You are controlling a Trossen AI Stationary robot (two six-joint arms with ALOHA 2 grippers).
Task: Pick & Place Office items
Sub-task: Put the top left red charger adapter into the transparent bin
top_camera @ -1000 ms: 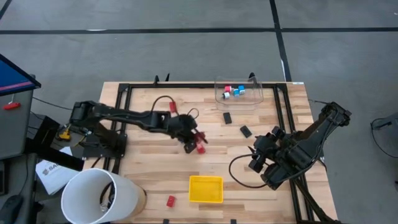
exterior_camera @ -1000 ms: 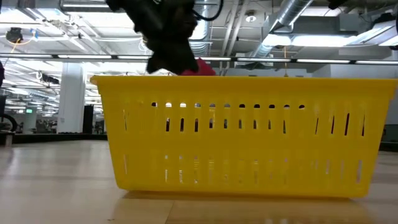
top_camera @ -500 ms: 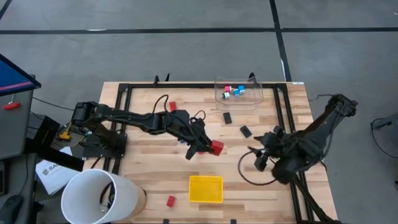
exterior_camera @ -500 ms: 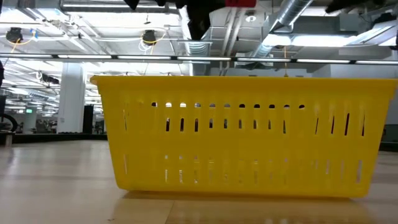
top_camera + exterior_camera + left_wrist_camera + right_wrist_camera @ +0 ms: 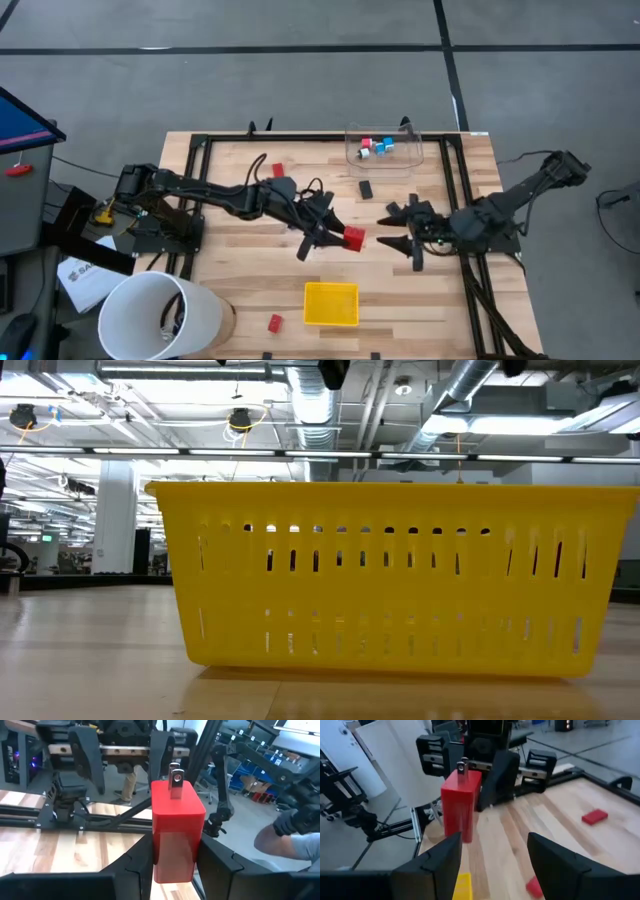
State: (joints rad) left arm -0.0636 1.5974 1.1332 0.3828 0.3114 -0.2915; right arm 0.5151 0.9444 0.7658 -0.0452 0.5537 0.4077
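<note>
open tabletop [image 5: 250, 260] between both arms

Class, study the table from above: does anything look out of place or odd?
Yes. One small red piece lies alone beside the yellow tray, not in it, near the table's front edge. The tray itself looks empty.

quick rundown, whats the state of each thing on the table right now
left gripper: shut on the red blocky plug piece, lifted mid-table
right gripper: open, empty, facing the plug
square yellow tray: upright, looks empty
clear plastic box: open-topped, small red and blue pieces inside
flat red piece: lying loose beside the tray
</note>
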